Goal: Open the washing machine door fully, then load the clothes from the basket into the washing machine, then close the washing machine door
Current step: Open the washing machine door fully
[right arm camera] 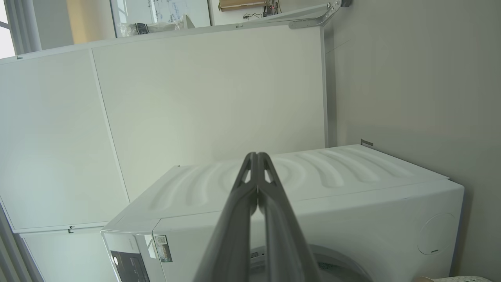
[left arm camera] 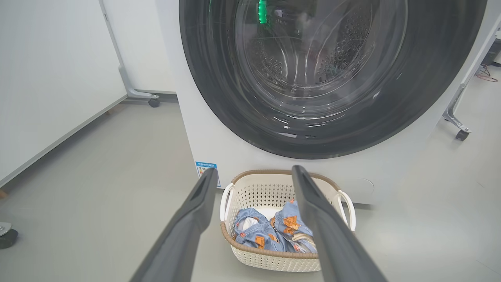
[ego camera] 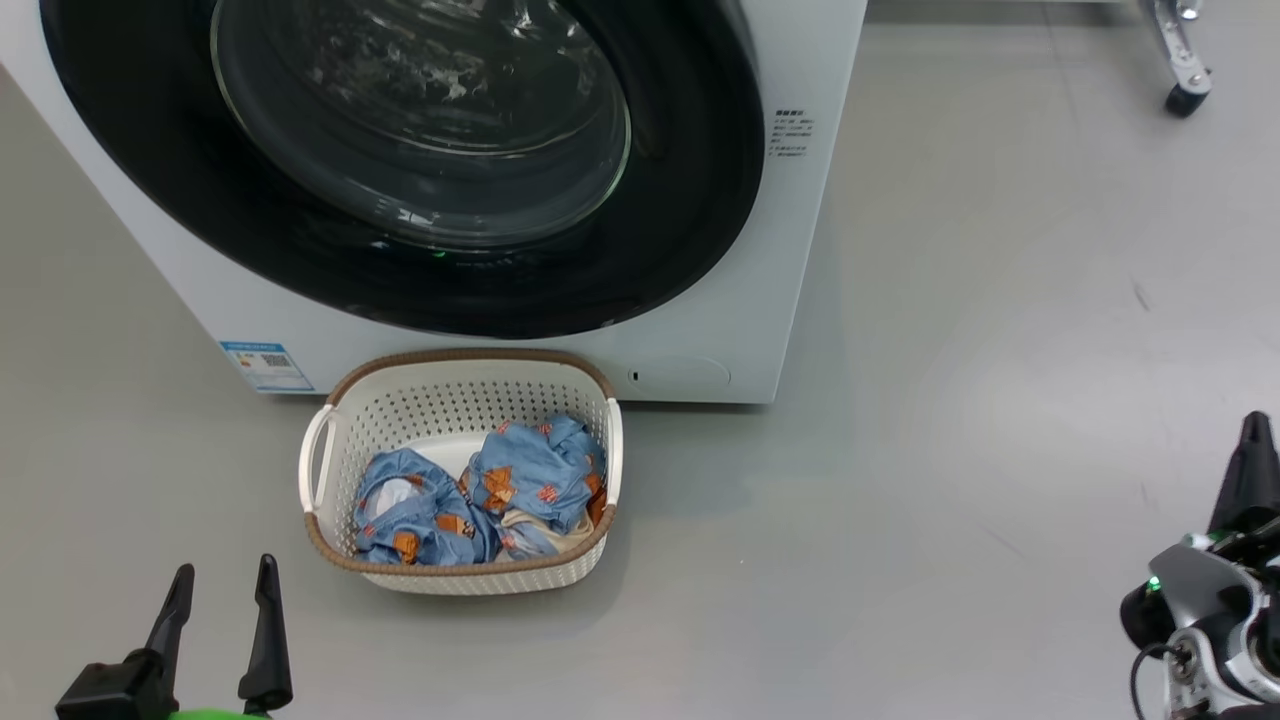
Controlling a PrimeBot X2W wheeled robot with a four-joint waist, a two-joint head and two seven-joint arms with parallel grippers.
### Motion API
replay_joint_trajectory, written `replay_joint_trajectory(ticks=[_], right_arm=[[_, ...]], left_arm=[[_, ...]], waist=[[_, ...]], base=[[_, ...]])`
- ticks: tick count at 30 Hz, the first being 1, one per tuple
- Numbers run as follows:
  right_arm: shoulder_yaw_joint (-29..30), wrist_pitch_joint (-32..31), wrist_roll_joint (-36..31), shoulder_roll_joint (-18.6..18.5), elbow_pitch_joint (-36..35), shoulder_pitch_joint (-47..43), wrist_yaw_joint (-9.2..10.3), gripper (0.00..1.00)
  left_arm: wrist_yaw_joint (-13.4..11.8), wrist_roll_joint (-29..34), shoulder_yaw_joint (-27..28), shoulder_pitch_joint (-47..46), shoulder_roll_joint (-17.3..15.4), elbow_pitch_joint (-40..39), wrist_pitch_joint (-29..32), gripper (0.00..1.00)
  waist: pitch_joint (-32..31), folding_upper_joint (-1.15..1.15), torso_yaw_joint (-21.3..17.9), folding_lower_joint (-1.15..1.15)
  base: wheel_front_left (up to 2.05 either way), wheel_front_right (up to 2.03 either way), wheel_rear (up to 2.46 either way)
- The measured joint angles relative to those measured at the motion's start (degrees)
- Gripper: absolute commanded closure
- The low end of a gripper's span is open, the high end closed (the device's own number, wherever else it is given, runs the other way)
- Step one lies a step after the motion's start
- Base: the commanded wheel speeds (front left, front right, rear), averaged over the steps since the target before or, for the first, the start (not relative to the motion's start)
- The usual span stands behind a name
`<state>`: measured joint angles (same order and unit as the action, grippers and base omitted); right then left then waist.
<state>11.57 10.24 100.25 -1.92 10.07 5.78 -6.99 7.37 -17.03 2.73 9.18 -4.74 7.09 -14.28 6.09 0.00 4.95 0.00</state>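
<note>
- Black glossy ring around bulging clear glass: the washing machine door [ego camera: 420, 130] sits closed in the flat white front of the washing machine [ego camera: 700, 330]. A perforated steel drum [left arm camera: 344, 51] shows through the glass.
- The basket [ego camera: 440, 400] is cream perforated plastic, a rounded rectangle with a brown woven-look rim. It stands on the smooth grey floor [ego camera: 950, 400] just before the machine, under the door.
- The clothes [ego camera: 500, 490] are crumpled blue denim-like fabric with orange patches and some cream lining, and lie inside the basket.
- Left gripper [ego camera: 225, 567]: long dark fingers spread apart and empty, near the basket's front left corner, not touching it.
- Right gripper [right arm camera: 257, 156]: fingers pressed together on nothing, well right of the basket.

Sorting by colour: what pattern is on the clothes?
The clothes are light blue with orange-brown patches; head view best.
</note>
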Motion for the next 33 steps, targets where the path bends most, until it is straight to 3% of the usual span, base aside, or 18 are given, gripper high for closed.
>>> replay_joint_trajectory(ticks=[6, 15, 33], right_arm=[[3.0, -2.4, -0.1, -0.7, -0.1, 3.2, 0.00, 1.00], [2.6, -7.8, -0.5, -6.0, -0.1, 10.7, 0.00, 1.00], [-2.9, -16.0, -2.6, -12.4, 1.9, 24.3, 0.00, 1.00]], left_arm=[[0.0, -0.3, -0.7, -1.2, -0.3, 0.2, 0.0, 0.00], [0.0, -2.2, -0.9, -3.1, -0.5, 0.7, 0.0, 0.00], [0.0, -3.6, -4.3, -7.8, -2.0, 1.1, 0.0, 0.00]], waist=[[2.2, 0.00, 1.6, 0.00], [6.1, 0.00, 4.7, 0.00], [14.0, 0.00, 10.5, 0.00]], base=[[0.00, 0.00, 0.00], [0.00, 0.00, 0.00], [0.00, 0.00, 0.00]])
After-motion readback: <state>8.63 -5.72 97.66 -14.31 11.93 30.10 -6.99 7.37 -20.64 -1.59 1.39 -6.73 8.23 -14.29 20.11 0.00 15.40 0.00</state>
